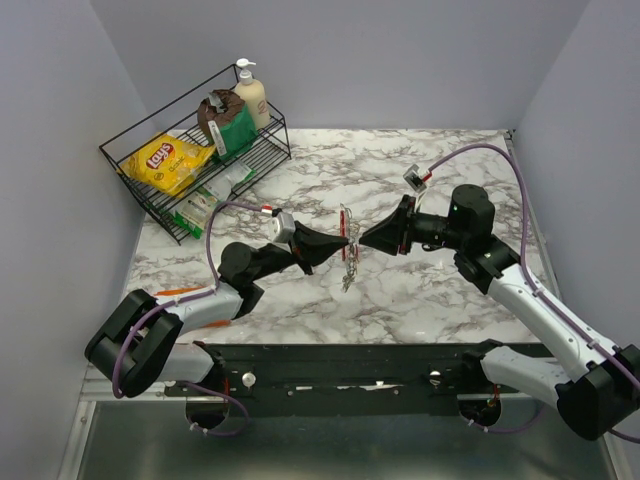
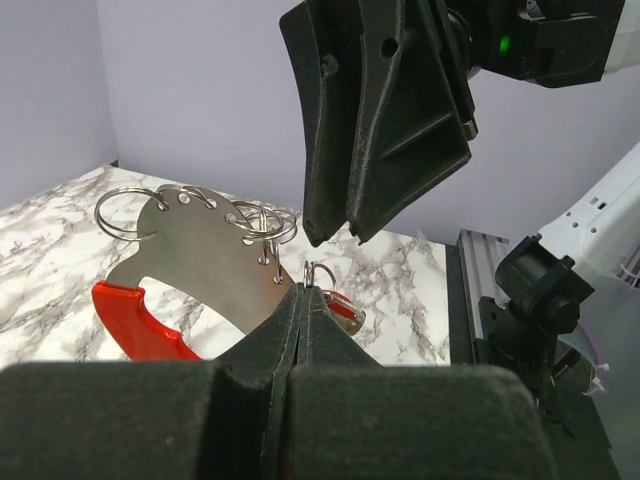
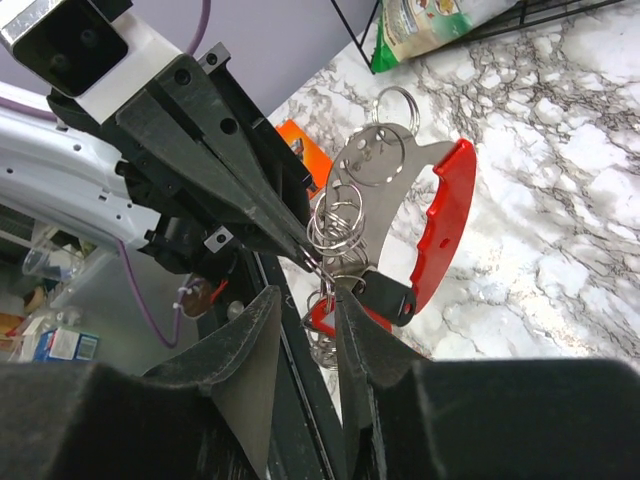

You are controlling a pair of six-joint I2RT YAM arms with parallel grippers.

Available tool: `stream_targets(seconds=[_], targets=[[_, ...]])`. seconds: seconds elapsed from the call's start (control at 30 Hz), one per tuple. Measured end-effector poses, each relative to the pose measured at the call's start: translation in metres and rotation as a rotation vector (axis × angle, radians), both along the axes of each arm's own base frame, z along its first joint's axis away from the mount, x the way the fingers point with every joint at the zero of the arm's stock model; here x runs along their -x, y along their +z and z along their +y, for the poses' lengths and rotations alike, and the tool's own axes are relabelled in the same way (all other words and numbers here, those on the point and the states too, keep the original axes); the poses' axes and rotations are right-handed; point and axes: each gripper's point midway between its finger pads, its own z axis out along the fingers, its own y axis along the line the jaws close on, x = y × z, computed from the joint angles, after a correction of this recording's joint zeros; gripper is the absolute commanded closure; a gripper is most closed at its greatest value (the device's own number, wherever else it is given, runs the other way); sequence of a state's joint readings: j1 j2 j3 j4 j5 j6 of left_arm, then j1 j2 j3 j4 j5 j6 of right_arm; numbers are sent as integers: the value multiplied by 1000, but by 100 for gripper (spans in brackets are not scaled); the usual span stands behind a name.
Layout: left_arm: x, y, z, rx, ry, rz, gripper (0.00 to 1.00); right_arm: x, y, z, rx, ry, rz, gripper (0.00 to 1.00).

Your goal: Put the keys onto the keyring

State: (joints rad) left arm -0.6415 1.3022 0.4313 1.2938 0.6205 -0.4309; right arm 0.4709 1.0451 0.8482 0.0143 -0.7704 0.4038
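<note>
My left pincer (image 2: 302,296) pressed shut on metal plate of keyring (image 3: 395,190), holding it in air over counter (image 1: 430,290) middle. My right pincer (image 3: 308,292) part spread, straddling dangling keys (image 1: 347,275).

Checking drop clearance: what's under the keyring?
Keys dangle from the keyring, held above the marble table by the left gripper. The right gripper covers some of them in its wrist view.
</note>
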Motion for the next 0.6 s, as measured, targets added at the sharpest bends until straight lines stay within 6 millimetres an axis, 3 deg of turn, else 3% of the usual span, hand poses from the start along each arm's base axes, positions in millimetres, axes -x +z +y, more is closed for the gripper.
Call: stream_targets(seconds=[0.37, 0.6], targets=[[2, 6, -2, 7, -22, -9, 100, 1, -3, 1, 7, 18, 3, 62], [2, 11, -3, 16, -27, -12, 100, 3, -7, 3, 13, 38, 12, 65]])
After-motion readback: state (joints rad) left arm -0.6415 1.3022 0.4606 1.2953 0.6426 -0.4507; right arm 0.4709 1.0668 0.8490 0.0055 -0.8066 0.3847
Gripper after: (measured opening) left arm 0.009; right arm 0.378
